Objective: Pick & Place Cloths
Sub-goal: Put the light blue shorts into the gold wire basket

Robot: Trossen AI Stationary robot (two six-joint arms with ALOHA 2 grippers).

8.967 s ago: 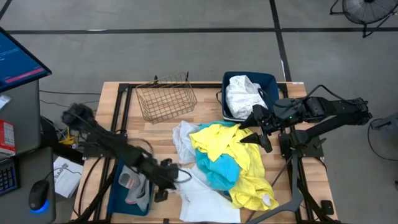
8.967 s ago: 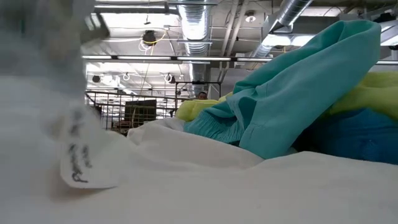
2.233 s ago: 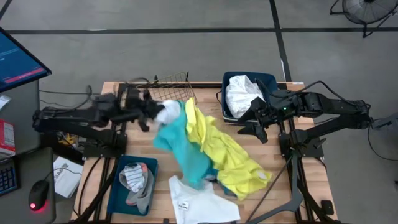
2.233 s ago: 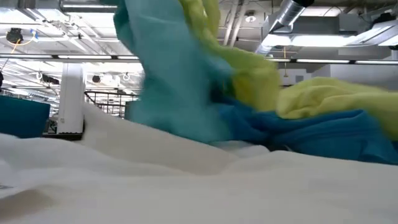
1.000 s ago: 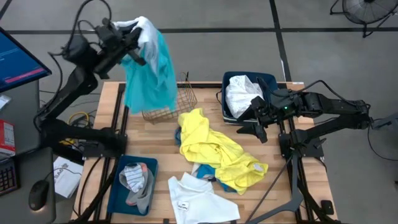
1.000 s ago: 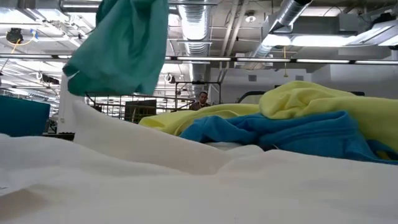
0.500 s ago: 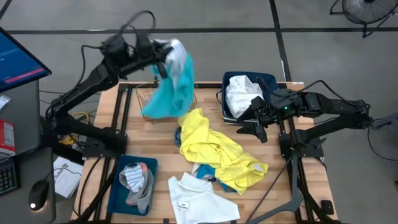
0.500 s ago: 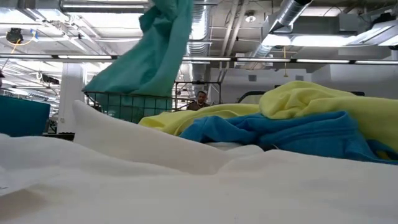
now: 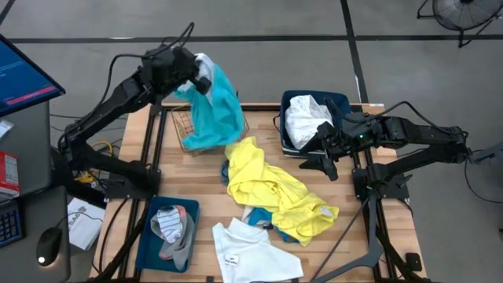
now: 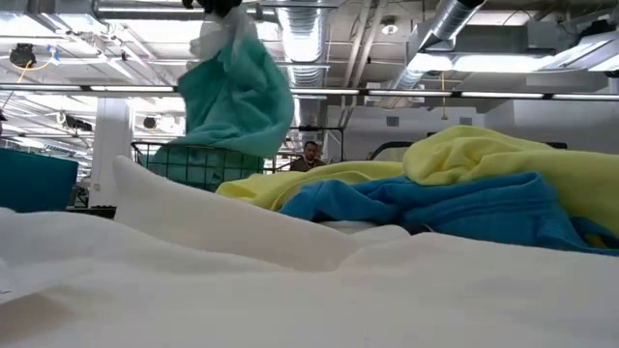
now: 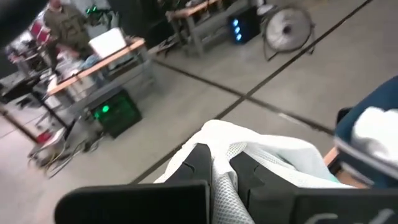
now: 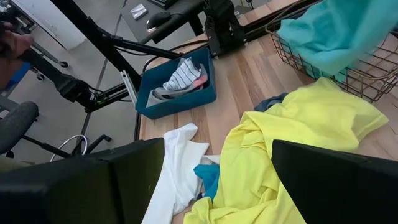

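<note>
My left gripper is raised over the copper wire basket at the table's far left and is shut on a teal cloth that has a white mesh part. The cloth's lower end bunches in the basket. A yellow cloth lies mid-table on a blue one, and a white cloth lies at the near edge. My right gripper is open and holds nothing. It hovers beside the far-right bin, above the yellow cloth. My left gripper pinches the cloth's white mesh part between its two fingers, at the cloth's upper end. The teal cloth hangs below the fingers, and its lower end rests in the wire basket.
A dark blue bin at the far right holds a white cloth. Another blue bin at the near left holds striped and grey socks. Bare wood shows between the bins and the pile. A person stands in the room behind.
My left gripper has swung from beyond the table's far left corner toward the right and come down over the wire basket. The teal cloth hung free in the air. Now its lower end has sunk into the basket and bunched up.
</note>
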